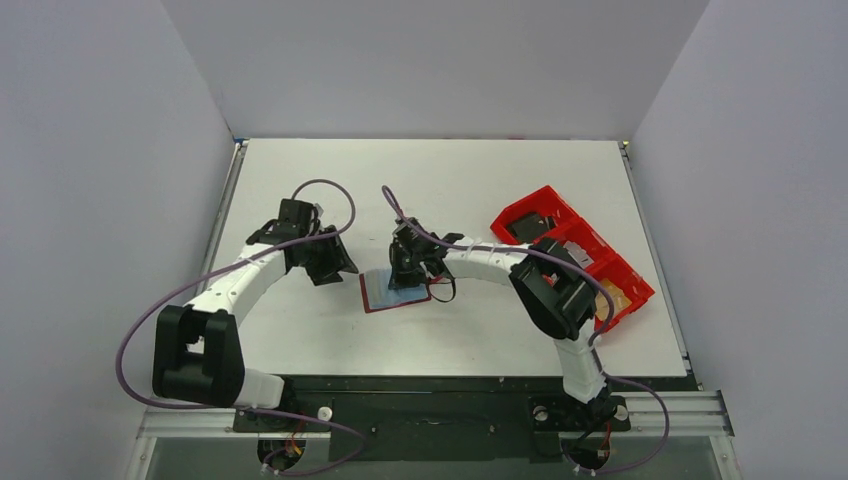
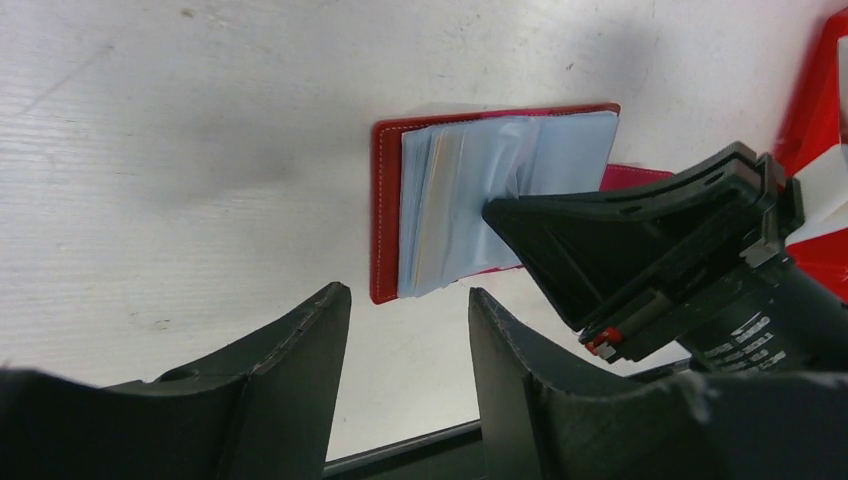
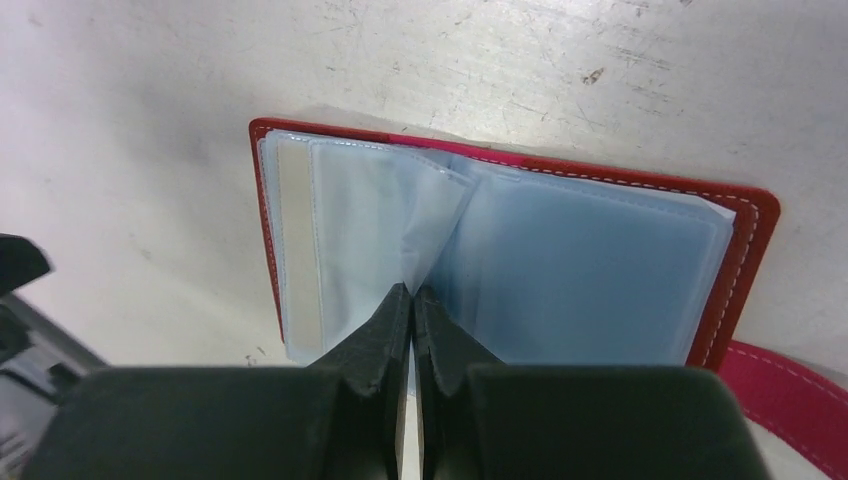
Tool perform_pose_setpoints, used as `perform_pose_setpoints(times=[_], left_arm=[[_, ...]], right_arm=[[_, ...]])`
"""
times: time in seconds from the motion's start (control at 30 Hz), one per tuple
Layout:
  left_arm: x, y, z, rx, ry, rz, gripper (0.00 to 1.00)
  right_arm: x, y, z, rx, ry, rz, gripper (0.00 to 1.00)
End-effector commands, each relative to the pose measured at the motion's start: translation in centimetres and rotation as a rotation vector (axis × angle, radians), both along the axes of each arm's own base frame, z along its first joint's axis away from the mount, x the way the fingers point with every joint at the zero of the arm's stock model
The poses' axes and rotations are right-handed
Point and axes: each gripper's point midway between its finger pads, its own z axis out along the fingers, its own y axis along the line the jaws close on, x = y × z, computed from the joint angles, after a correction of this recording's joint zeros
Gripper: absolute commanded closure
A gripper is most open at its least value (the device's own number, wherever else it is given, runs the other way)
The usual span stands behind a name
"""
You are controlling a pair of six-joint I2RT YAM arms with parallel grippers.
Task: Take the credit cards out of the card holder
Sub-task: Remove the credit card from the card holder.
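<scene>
The card holder lies spread open on the table, its red cover underneath and clear plastic sleeves on top. My right gripper is shut on the middle sleeve, which stands up pinched between the fingertips. A tan credit card shows as a strip in the left pocket. The right pocket looks light blue; whether that is a card I cannot tell. My left gripper hangs open just left of the holder, touching nothing, with the right gripper's body across from it.
A large bright red compartment tray stands at the right of the table, behind the right arm; its corner shows in the left wrist view. The holder's pinkish-red strap trails off its right side. White walls close in the table.
</scene>
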Motion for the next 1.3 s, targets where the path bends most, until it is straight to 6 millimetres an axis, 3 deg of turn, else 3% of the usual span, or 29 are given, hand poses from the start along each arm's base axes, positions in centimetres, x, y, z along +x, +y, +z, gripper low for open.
perform_pose_setpoints(times=[0.0, 0.4, 1.17, 1.27], left_arm=[[0.5, -2.0, -0.2, -0.055, -0.016, -0.046, 0.55], [-0.2, -5.9, -2.4, -0.095, 0.039, -0.126, 0.60], [0.2, -7.7, -6.3, -0.067, 0.095, -0.144, 0.70], [0.2, -7.8, -6.7, -0.059, 0.100, -0.139, 0.75]], right_arm=[[-1.5, -1.1, -3.1, 0.076, 0.142, 0.000, 1.00], [-1.3, -1.3, -3.8, 0.172, 0.198, -0.023, 1.00], [-1.3, -1.6, -3.9, 0.189, 0.206, -0.028, 1.00], [-1.1, -1.5, -3.5, 0.197, 0.202, -0.027, 1.00]])
